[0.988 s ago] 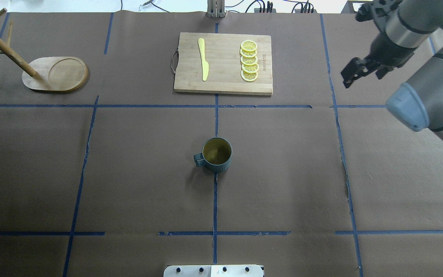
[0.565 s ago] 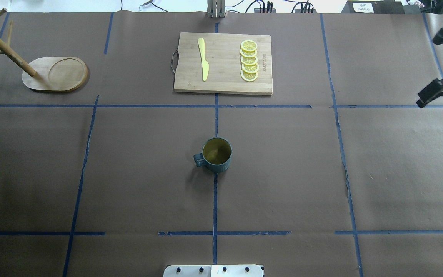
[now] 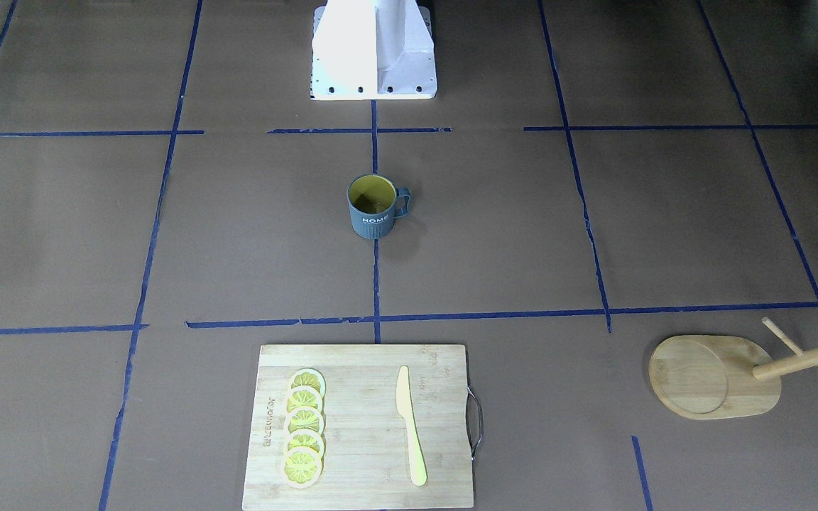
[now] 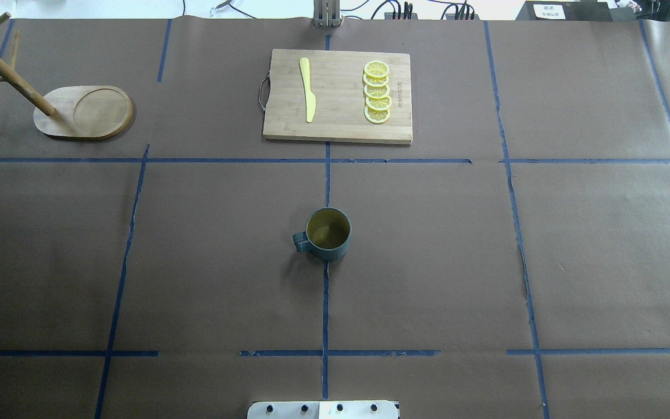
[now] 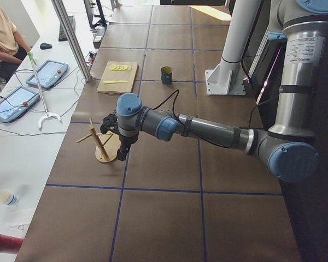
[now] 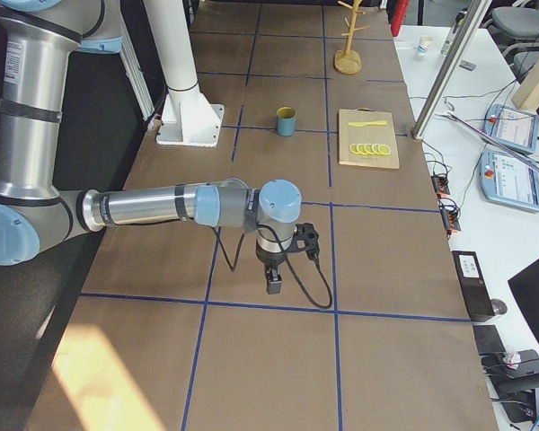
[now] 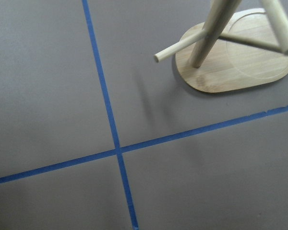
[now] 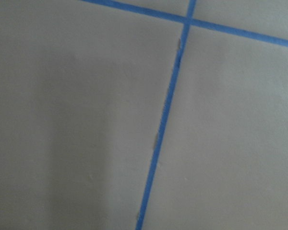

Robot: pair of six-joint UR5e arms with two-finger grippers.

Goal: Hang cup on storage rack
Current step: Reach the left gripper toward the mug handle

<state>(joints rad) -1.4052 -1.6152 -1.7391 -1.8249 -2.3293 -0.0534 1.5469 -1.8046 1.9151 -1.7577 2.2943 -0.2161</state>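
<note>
The cup [image 4: 328,234] stands upright on the brown paper near the middle of the table, on the centre blue tape line. Its yellow inside faces up and its loop handle points to the robot's left. In the front-facing view the white "HOME" lettering faces away from the robot. Nothing touches it and both arms are well apart from it.

The storage rack [image 4: 84,112] stands at the far left corner of the table, oval base flat on the paper, post and pegs rising from the base's end.

The left arm shows only in the exterior left view. Its forearm reaches out nearly level from the elbow, and the wrist bends down so the left gripper [image 5: 122,155] hangs just beside the rack, well above the paper. Its jaws are spread. Its wrist camera looks down at the rack's base and a crossing of tape lines.

The right arm shows only in the exterior right view, with its forearm level and its wrist turned down. The right gripper [image 6: 274,285] points at bare paper close to a tape line, and its jaws are open.

At the far centre lies a bamboo cutting board [image 4: 338,96] with a yellow knife [image 4: 307,90] and a row of lemon slices [image 4: 377,93]
</note>
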